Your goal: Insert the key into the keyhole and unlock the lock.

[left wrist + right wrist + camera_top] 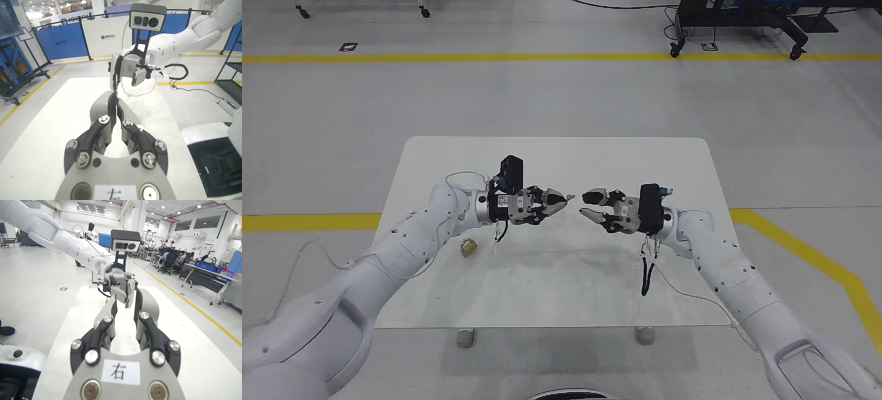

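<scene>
- Silvery metal, thin and seen edge-on, most likely the key (129,289), is pinched in the clenched fingers of the left tool (115,97) and sticks out past their tips.
- Right tool (127,299) faces it tip to tip. Its fingers are spread apart and hold nothing, and the key's free end sits close to one pad.
- Risk: the pinch seems to cover little of the key, so a nudge from the right tool could twist it or drop it onto the tabletop (542,290).
- Risk: the small brass padlock (469,246) lies loose beside the left forearm, well apart from both tools. Unheld, it would probably slide or spin under the key's push.
- Both arms extend inward from opposite sides, forearms roughly level, fingertips nearly meeting above the tabletop's middle.
</scene>
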Controlling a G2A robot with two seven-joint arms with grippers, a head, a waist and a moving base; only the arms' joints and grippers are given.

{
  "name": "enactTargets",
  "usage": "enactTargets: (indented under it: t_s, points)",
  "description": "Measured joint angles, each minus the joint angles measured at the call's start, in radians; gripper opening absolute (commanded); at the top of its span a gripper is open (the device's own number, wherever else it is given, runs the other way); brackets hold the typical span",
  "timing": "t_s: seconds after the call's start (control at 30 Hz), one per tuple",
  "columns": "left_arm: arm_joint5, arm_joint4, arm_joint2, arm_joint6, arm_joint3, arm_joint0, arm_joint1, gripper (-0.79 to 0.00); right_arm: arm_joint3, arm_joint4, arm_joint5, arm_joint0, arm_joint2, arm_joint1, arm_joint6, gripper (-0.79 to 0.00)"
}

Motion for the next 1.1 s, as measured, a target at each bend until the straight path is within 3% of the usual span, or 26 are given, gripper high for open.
enactTargets:
  t_s: [0.07,0.1,0.13,0.17,0.2,0.23,0.27,0.5,0.67,1.03,1.1]
  points:
    - [0.000,0.024,-0.012,-0.001,0.002,0.003,0.009,-0.785,-0.014,-0.019,0.016,-0.017,0.021,0.009,0.013,-0.385]
    - [-0.003,0.037,-0.016,-0.006,0.004,0.003,0.013,-0.785,-0.020,-0.030,0.027,-0.026,0.032,0.014,0.022,-0.203]
    - [-0.007,0.051,-0.020,-0.015,0.006,0.002,0.016,-0.785,-0.027,-0.040,0.044,-0.035,0.046,0.019,0.032,-0.105]
    - [-0.009,0.069,-0.023,-0.039,0.006,0.000,0.019,-0.785,-0.037,-0.049,0.080,-0.051,0.067,0.025,0.049,-0.083]
    - [-0.006,0.079,-0.026,-0.065,0.005,-0.001,0.022,-0.785,-0.047,-0.054,0.115,-0.066,0.083,0.029,0.068,-0.163]
    - [0.001,0.085,-0.030,-0.096,0.001,-0.002,0.023,-0.785,-0.061,-0.059,0.149,-0.080,0.096,0.032,0.092,-0.320]
    - [0.014,0.087,-0.035,-0.145,-0.007,-0.001,0.024,-0.785,-0.087,-0.068,0.190,-0.099,0.107,0.035,0.130,-0.425]
    - [0.037,0.016,-0.058,-0.484,-0.119,0.021,0.022,-0.785,-0.217,-0.118,0.242,-0.150,0.102,0.041,0.340,-0.446]
    - [0.039,-0.059,-0.086,-0.644,-0.191,0.039,0.024,-0.785,-0.243,-0.129,0.236,-0.142,0.081,0.038,0.421,-0.465]
    - [0.001,-0.135,-0.129,-0.776,-0.244,0.064,0.028,-0.785,-0.238,-0.138,0.207,-0.117,0.046,0.032,0.460,-0.526]
    - [-0.005,-0.143,-0.135,-0.789,-0.245,0.066,0.026,-0.785,-0.237,-0.143,0.201,-0.114,0.041,0.031,0.460,-0.613]
